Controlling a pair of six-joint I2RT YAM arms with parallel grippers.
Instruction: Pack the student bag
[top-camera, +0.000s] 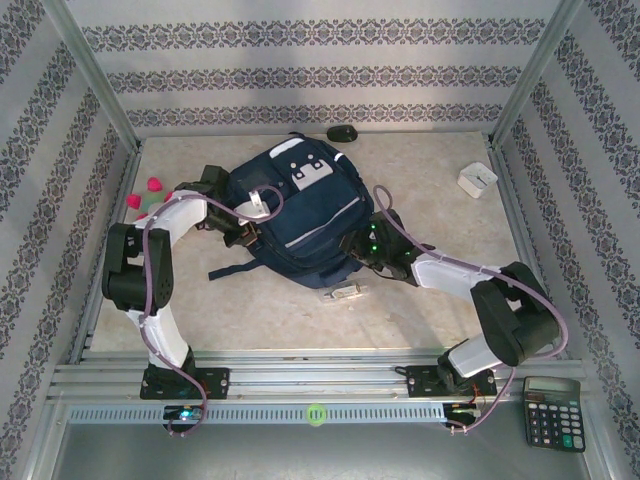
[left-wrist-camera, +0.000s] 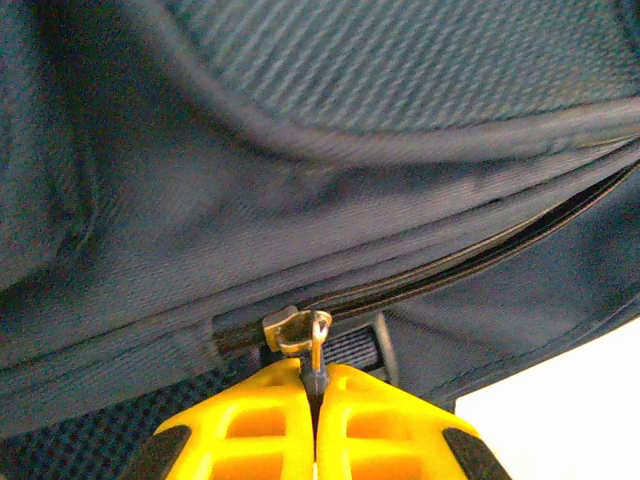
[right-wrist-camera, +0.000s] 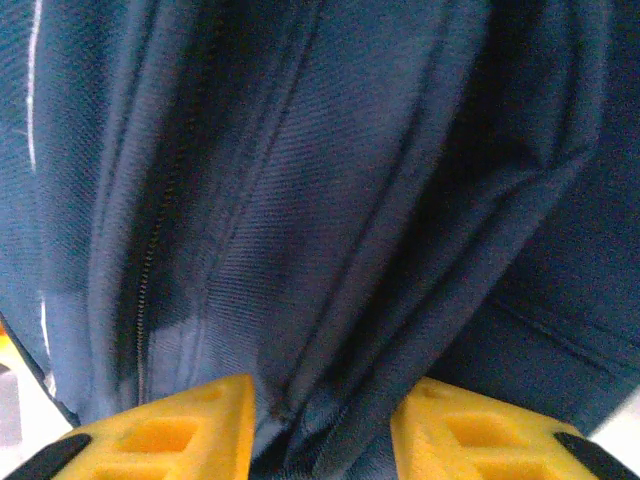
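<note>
Left gripper (left-wrist-camera: 316, 380) is clamped tight on the zipper pull (left-wrist-camera: 317, 345) of the student bag (top-camera: 300, 215), which lies mid-table between your arms; that hold looks meant to run the zipper. Right gripper (right-wrist-camera: 320, 425) straddles a fabric fold, probably to brace the bag; you cannot tell whether it pinches. Calculator (top-camera: 552, 411), white box (top-camera: 477, 180) and pink items (top-camera: 148, 192) sit well apart; slack fabric overhangs the track.

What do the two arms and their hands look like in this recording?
Both the left arm and right arm have white links between bulky black joints, on black bases, with a mauve cable looping along each. Small green lights glow near the right wrist. The left hand and right hand have bright yellow plastic fingers with rectangular recesses and black outer corners.
</note>
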